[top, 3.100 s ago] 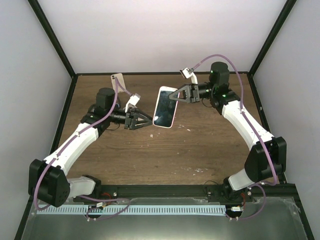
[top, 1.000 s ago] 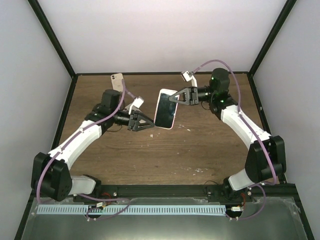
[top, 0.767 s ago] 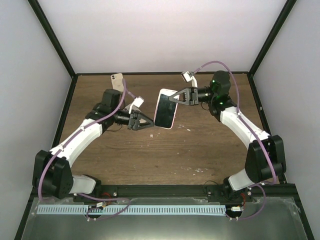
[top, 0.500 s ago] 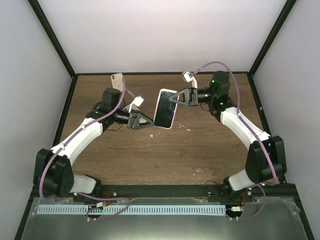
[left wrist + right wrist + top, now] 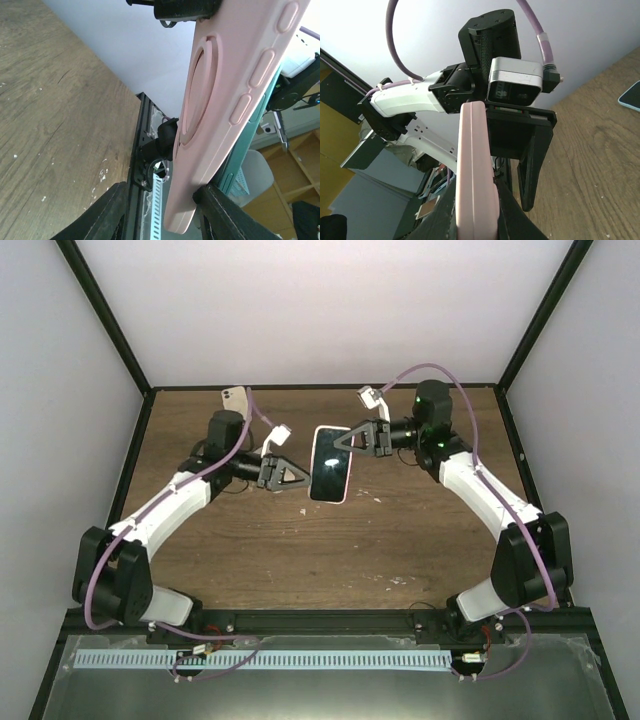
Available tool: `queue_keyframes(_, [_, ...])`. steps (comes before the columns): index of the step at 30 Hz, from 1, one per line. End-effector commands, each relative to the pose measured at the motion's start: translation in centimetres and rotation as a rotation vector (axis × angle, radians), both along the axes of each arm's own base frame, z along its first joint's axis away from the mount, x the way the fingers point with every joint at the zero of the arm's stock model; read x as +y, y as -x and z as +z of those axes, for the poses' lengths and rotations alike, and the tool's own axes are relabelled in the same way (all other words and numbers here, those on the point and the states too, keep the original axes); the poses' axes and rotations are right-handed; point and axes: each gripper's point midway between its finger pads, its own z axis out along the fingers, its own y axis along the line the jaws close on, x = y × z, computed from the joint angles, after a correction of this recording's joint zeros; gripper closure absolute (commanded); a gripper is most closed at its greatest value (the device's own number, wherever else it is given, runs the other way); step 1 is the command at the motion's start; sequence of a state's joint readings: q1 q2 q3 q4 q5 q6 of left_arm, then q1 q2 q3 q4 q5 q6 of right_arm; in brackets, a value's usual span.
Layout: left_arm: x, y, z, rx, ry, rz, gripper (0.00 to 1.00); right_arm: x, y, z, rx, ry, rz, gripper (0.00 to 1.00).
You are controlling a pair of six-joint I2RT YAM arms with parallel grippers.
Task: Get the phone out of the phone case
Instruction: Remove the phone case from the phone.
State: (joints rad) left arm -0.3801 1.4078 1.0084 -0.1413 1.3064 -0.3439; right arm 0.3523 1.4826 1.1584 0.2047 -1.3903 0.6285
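A phone [image 5: 330,464] with its dark screen up, still in the pink phone case [image 5: 225,100], hangs above the table's middle. My right gripper [image 5: 342,443] is shut on its far end; in the right wrist view the case [image 5: 476,170] stands edge-on, clamped between the fingers [image 5: 476,215]. My left gripper [image 5: 303,478] reaches in from the left and straddles the case's near end [image 5: 161,207]. One left finger [image 5: 215,210] lies against the case's side. The other finger [image 5: 112,210] stands clear of it, so the jaws are open.
A second, beige phone [image 5: 235,400] lies on the brown table [image 5: 400,540] at the back left, behind the left arm. Black frame posts rise at the table's back corners.
My left gripper has moved back and right onto the phone's edge while its jaws narrowed. The right gripper has turned the phone straighter, still gripping it.
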Motion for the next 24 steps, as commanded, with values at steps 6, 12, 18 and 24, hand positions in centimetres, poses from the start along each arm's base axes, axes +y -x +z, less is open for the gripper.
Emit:
queue_keyframes(6, [-3.1,-3.1,5.4,-0.203,0.117,0.050,0.56,4.7,5.5,0.3,0.008,-0.011,0.241,0.99])
queue_keyframes(12, [-3.5,-3.5,5.2,-0.211,0.105,0.071,0.48,5.7,5.8,0.2,0.018,-0.015,0.257,0.99])
queue_keyframes(18, [-2.5,-7.0,3.0,-0.227,-0.024,0.260,0.48,5.8,5.5,0.2,0.069,-0.014,0.219,0.99])
queue_keyframes(24, [-0.2,-9.4,3.3,-0.175,0.003,0.360,0.50,5.5,4.1,0.4,0.097,-0.015,0.176,0.99])
